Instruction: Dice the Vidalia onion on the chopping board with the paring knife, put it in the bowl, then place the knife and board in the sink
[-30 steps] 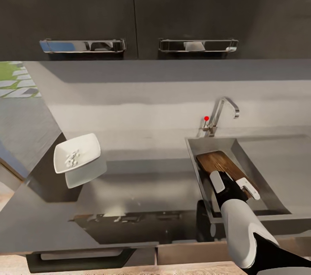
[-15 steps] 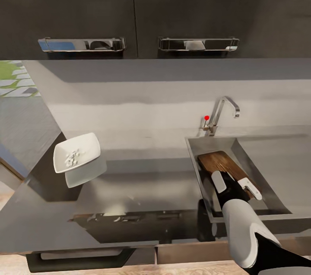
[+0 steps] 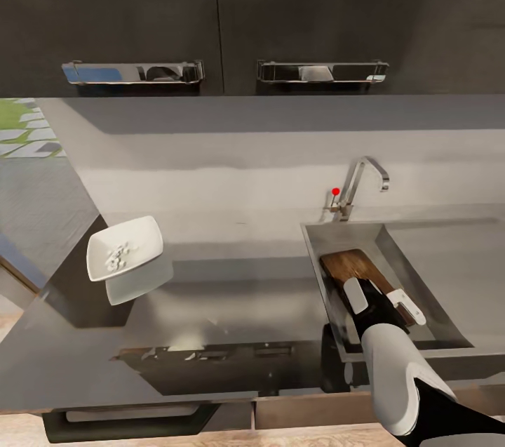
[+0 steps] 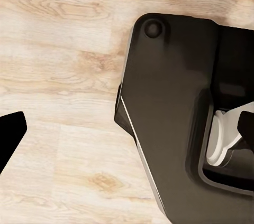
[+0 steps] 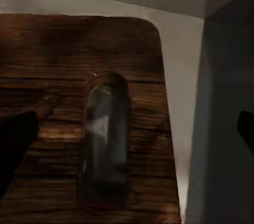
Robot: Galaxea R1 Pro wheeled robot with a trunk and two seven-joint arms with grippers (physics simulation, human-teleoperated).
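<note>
Head view: right tool (image 3: 384, 303) reaching into sink (image 3: 421, 271), fingers spread over chopping board (image 3: 354, 268).

Glossy white forearm shell, black joints, and a black right end effector (image 3: 382, 299) with pale fingers.

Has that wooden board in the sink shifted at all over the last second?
Barely, if at all. The chopping board keeps almost the same spot against the sink wall and the tap, under the right gripper.
</note>
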